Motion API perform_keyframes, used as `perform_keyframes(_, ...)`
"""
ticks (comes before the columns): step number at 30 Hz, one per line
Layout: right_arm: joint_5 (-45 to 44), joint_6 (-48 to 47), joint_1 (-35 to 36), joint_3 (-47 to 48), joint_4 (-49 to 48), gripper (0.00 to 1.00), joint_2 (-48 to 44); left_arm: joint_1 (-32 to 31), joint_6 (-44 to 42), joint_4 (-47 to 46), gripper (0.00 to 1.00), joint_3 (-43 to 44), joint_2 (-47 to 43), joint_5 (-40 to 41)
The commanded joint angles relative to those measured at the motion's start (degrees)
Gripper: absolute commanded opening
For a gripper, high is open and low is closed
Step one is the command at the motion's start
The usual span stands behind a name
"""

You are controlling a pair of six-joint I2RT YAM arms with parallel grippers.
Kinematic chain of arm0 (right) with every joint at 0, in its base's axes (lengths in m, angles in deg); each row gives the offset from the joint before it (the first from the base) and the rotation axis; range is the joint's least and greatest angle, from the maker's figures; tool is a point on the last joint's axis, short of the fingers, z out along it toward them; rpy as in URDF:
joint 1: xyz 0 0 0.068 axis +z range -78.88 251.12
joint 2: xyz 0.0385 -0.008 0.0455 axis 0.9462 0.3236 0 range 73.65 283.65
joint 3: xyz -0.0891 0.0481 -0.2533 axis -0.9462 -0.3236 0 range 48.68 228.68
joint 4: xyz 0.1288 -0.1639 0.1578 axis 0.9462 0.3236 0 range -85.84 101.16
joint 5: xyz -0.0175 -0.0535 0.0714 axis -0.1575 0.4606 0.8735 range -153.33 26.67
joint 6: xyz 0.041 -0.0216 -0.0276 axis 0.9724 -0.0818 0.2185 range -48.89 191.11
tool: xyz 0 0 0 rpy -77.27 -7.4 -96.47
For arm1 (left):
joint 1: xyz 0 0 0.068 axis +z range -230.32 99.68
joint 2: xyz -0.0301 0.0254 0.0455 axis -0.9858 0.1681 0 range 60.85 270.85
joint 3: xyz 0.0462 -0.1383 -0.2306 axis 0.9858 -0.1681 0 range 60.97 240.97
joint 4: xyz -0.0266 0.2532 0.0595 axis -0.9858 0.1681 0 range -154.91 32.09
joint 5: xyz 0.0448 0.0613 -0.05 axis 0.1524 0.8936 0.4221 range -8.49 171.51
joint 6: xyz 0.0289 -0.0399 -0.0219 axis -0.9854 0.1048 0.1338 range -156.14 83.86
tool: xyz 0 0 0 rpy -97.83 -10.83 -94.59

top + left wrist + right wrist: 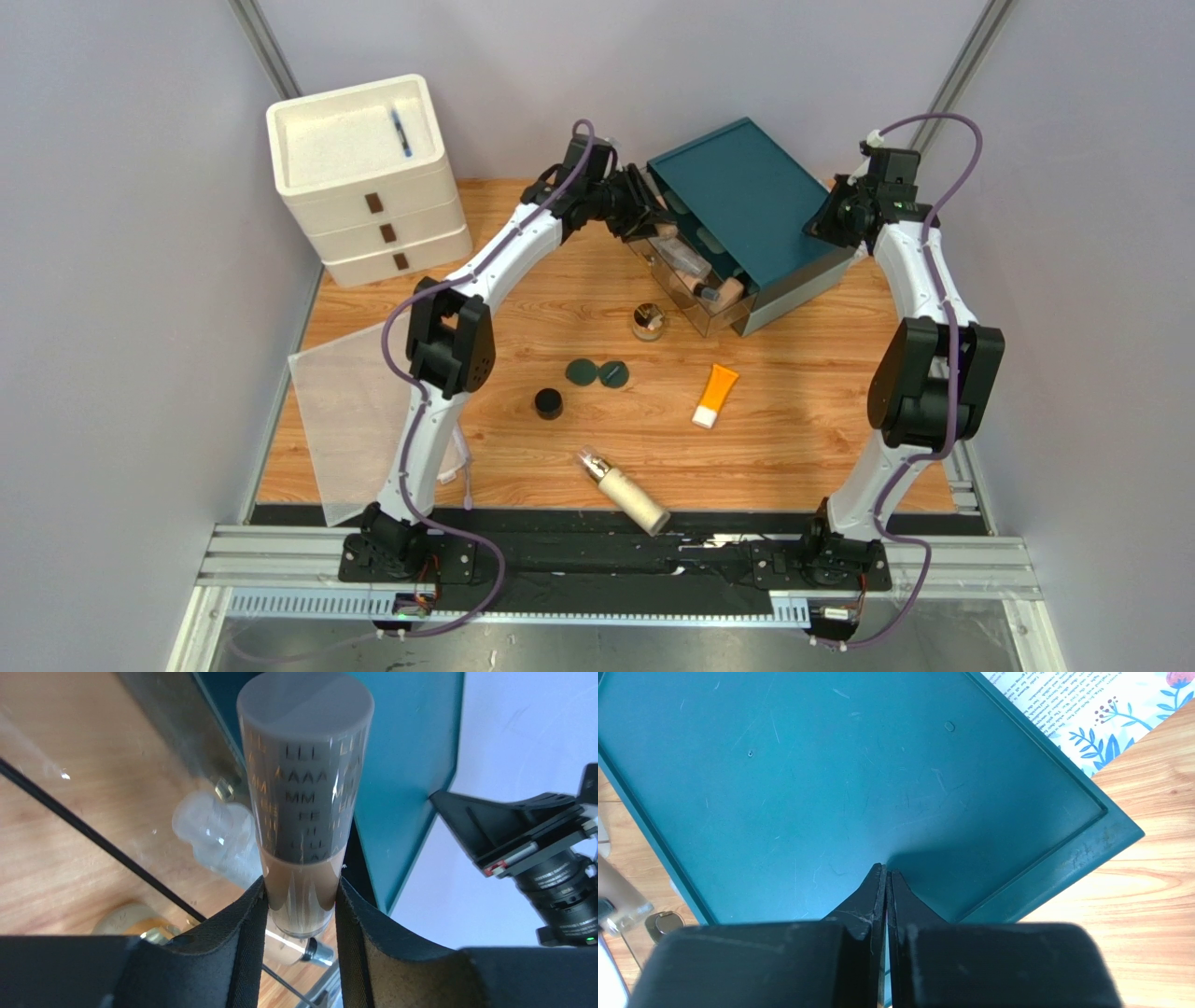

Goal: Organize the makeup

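While pinched between the fingers of the left hand [302, 906]: beige bottle [303, 798], grey lettered cap, at the left end of the clear box [680, 297]. Loose on the tabletop [814, 434]: black jar [547, 403]; dark green compacts [581, 371], side by side; cream pump bottle [627, 494], lying flat; gold-lidded jar [647, 321]; orange tube [717, 394]. Right hand [886, 871]: pressed together, tips against the teal lid [843, 777].

On table [786, 448]: gold-lidded jar [647, 321]; two dark green compacts [581, 371], adjacent; black jar [547, 403]; orange tube [716, 395]; cream pump bottle [626, 492], lying. Beige bottle [303, 798], grey lettered cap, in left gripper [300, 897].
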Motion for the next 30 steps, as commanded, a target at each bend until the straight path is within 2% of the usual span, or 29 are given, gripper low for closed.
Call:
perform_keyframes(1, 1.03, -0.76, 1.68, -3.96, 9.19, 0.03, 5.01, 1.28, 3.09, -4.77, 0.53, 6.27, 0.44, -1.24)
perform_keyframes(2, 1.03, -0.68, 1.68, -3.78, 9.19, 0.03, 5.01, 1.37, 3.09, -4.94, 0.55, 6.63, 0.53, -1.59)
perform_keyframes(3, 1.03, -0.76, 1.68, -3.7, 9.36, 0.03, 5.01, 1.55, 3.0, -5.12, 0.68, 6.81, 0.45, -1.68)
perform_keyframes(4, 1.03, -0.85, 1.68, -3.78, 9.36, 0.03, 4.92, 1.81, 2.57, -5.29, 0.7, 6.98, 0.27, -1.85)
perform_keyframes(5, 0.85, -1.03, 1.68, -3.61, 9.45, 0.03, 4.92, 1.9, 2.22, -5.21, 0.94, 6.98, 0.01, -1.77)
perform_keyframes(9, 0.85, -1.2, 1.68, -3.61, 9.62, 0.03, 4.83, 2.6, 0.9, -4.86, 0.93, 6.11, -1.75, -3.08)
perform_keyframes(12, 0.85, -1.38, 1.68, -3.69, 9.8, 0.03, 4.83, 2.6, -2.7, -4.07, 0.92, 2.16, -5.34, -4.93)
perform_keyframes(15, 0.68, -1.55, 1.68, -3.43, 9.8, 0.03, 4.75, 2.43, -8.49, -3.28, 0.91, -6.09, -13.75, -6.42)
perform_keyframes(19, 0.85, -1.55, 1.68, -3.34, 9.89, 0.03, 4.66, 1.55, -20.68, 2.33, 0.91, -19.34, -23.27, -5.72)
perform_keyframes(24, 1.2, -1.38, 1.77, -3.87, 9.8, 0.03, 4.75, -1.26, -33.8, 12.27, 0.93, -28.69, -33.46, -0.29)
perform_keyframes(27, 1.11, -1.38, 1.94, -4.22, 9.89, 0.03, 4.57, -5.73, -43.63, 19.55, 0.93, -34.83, -37.24, 5.07)
perform_keyframes(30, 1.2, -1.73, 2.12, -4.57, 9.8, 0.03, 4.57, -8.81, -50.22, 21.77, 0.93, -40.54, -40.41, 9.3)
